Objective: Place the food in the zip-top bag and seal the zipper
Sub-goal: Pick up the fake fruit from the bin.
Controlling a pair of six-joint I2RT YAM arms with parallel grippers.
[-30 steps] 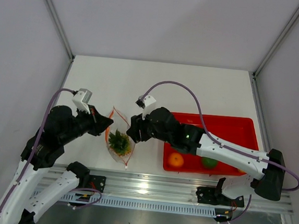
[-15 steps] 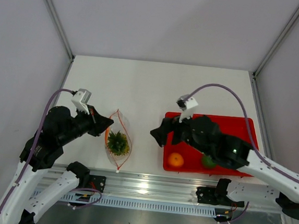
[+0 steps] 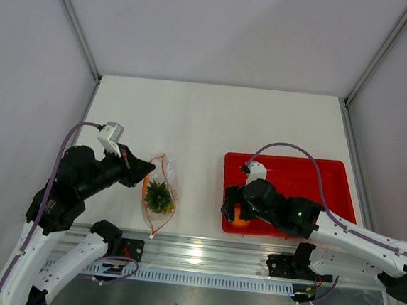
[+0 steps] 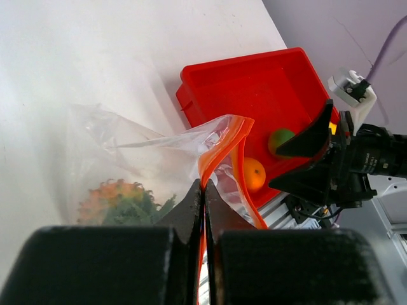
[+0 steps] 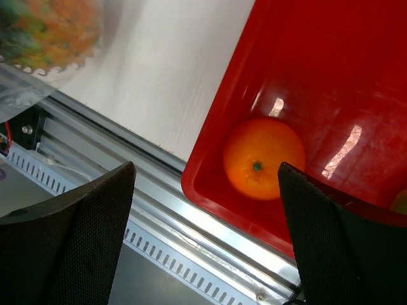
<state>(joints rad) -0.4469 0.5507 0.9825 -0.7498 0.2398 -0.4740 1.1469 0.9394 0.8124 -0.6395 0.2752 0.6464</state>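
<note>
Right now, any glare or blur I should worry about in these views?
Right wrist: white glare on the red tray floor beside the orange; bagged pineapple is blurred. Left wrist: the left tool looms soft. Top external: evenly lit, sharp.

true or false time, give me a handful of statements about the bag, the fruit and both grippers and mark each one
1. The pineapple is inside the zip-top bag. True.
2. The left gripper is open, clear of the bag. False: it is shut on the zipper.
3. The orange lies in the red tray. True.
4. The right gripper is shut on the orange. False: it is open above it.
5. The green fruit is in the bag. False: it is in the tray.
</note>
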